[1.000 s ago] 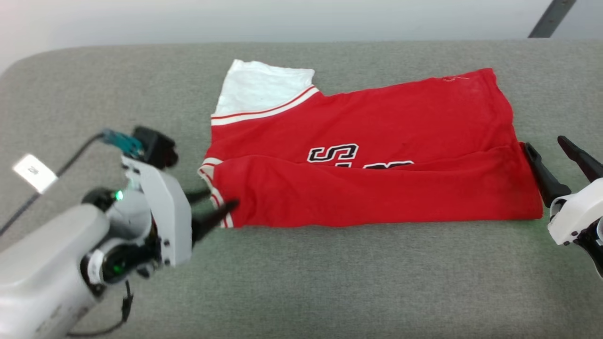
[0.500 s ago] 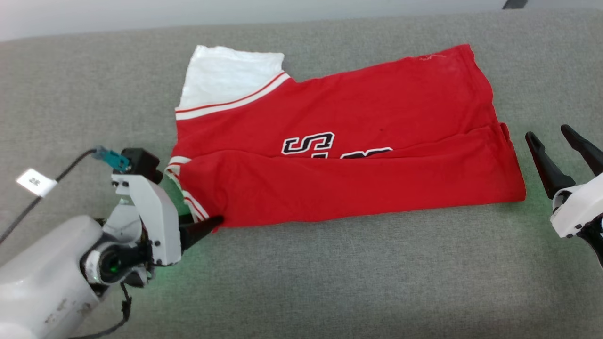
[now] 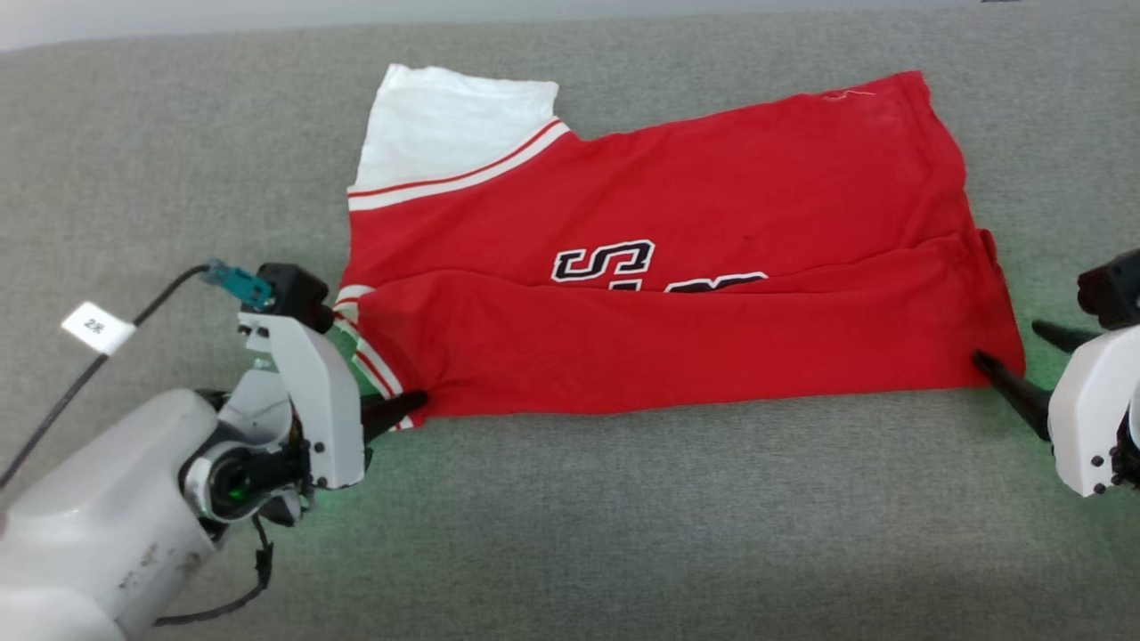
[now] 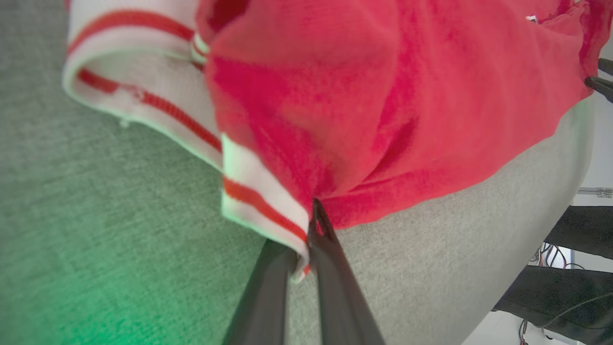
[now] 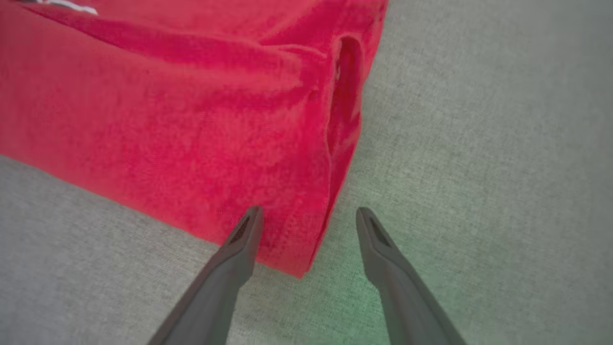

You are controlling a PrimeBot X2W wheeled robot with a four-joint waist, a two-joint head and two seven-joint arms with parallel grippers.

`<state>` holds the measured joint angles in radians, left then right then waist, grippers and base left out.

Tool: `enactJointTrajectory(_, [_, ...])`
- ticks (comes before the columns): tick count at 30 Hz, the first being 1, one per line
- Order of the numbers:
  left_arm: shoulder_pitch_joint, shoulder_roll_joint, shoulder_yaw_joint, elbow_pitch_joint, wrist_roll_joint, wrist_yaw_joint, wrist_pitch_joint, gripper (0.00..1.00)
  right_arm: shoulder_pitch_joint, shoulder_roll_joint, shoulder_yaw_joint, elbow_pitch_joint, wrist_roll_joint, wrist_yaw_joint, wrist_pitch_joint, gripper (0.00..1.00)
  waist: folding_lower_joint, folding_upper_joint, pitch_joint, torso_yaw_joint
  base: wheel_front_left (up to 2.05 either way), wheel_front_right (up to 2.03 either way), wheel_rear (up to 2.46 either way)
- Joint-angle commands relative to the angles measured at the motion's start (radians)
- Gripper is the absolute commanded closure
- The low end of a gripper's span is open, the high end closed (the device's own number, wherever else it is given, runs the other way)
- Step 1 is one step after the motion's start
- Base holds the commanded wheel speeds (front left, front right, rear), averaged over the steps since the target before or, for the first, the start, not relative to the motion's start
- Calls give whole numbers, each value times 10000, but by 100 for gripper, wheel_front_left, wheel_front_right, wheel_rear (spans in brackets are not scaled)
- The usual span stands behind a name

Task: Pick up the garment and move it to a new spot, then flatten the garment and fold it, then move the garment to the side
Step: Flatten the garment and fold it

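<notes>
— How does the surface look?
— The tabletop [image 3: 623,534] is covered with a grey woven cloth that reaches both sides of the head view. A green glow [image 3: 401,485] lies on it at the lower left, and a weaker one near the right edge.
— And behind it?
— A pale strip [image 3: 178,22] runs along the top of the frame; wall or floor, I cannot tell. In the left wrist view, dark shapes [image 4: 582,227] and thin cables [image 4: 541,250] show at the lower right.

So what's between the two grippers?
The red shirt: in the head view its folded near edge runs from the left gripper, shut on one corner, to the open right gripper at the other.
</notes>
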<state>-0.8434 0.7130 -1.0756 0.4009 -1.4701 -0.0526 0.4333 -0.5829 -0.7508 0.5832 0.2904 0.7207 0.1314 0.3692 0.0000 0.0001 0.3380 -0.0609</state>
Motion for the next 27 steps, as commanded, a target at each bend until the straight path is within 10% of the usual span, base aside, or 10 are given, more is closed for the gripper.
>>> enactJointTrajectory(1, [380,-424,-403,49,156,-46,85,100,-83,-11,133,16,194,-16,394,0,0,-1,47,102,0,0,0])
enactJointTrajectory(8, [85,-876,-415,215,672,-314,-556,100,-342,-63,741,503,709,-16,1582,9,0,-1,225,483,0,0,0])
enactJointTrajectory(10, [64,-976,-407,326,753,-359,-708,100,-329,-38,848,695,787,-17,1514,95,0,-1,227,546,0,0,0])
enactJointTrajectory(11, [70,-998,-412,378,782,-380,-769,100,-308,-41,898,754,815,-17,1493,100,0,-1,214,566,0,0,0])
enactJointTrajectory(27, [1309,623,-425,-1283,1158,-212,-1820,100,2338,-1371,119,-1298,1413,-16,1157,100,0,-1,-639,447,0,0,0])
